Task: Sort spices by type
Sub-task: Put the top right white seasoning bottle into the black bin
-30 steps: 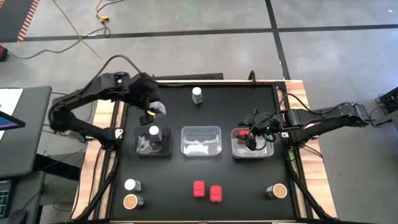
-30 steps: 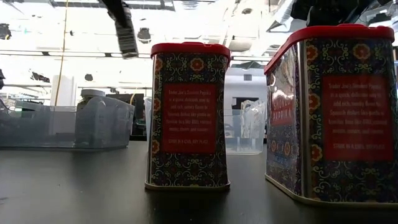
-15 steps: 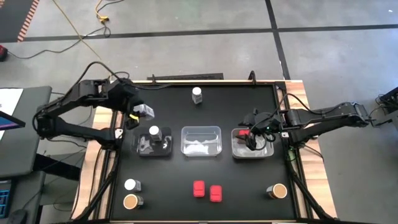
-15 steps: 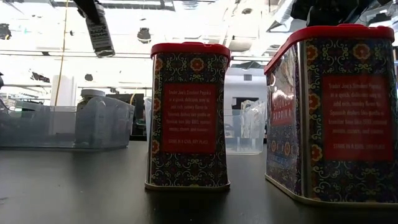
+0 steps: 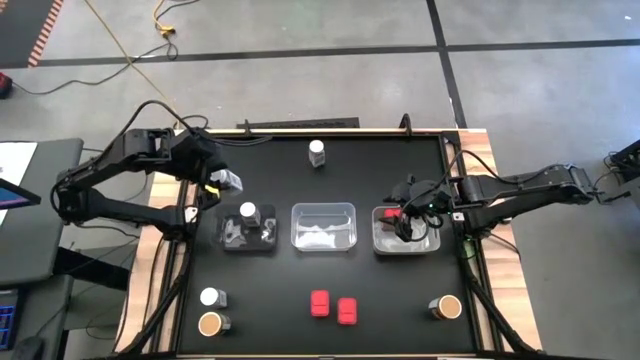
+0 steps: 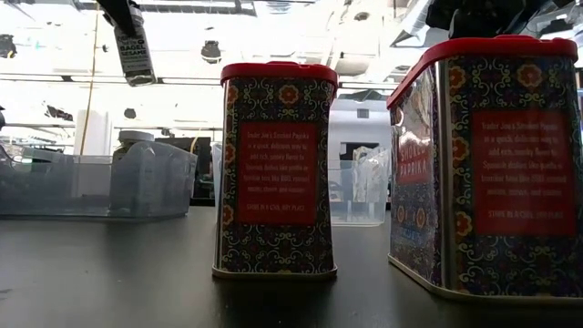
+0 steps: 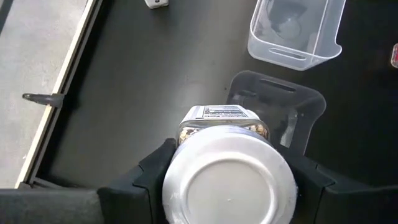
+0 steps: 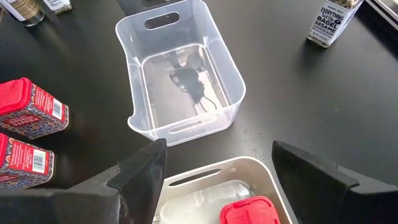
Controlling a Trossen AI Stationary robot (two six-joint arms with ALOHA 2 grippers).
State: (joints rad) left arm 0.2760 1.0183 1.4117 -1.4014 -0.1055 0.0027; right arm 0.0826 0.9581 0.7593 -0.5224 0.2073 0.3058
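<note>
While my left claw (image 5: 222, 183) hangs above the bench (image 5: 370, 160), clamped on a white-capped jar (image 5: 231, 181), another white-capped jar (image 5: 248, 213) stands in the tray (image 5: 228, 240) just below it; my right claw (image 5: 404, 222) hovers, fingers apart, over a tray (image 5: 432, 243) holding a red packet (image 5: 391, 212). Low down, the held jar (image 6: 133, 50) hangs to the left of two red packets (image 6: 278, 169). My left wrist shows its cap (image 7: 227, 179) between my fingers (image 7: 146, 177). My right wrist shows the red packet (image 8: 250, 211) beneath the spread claw (image 8: 217, 180).
</note>
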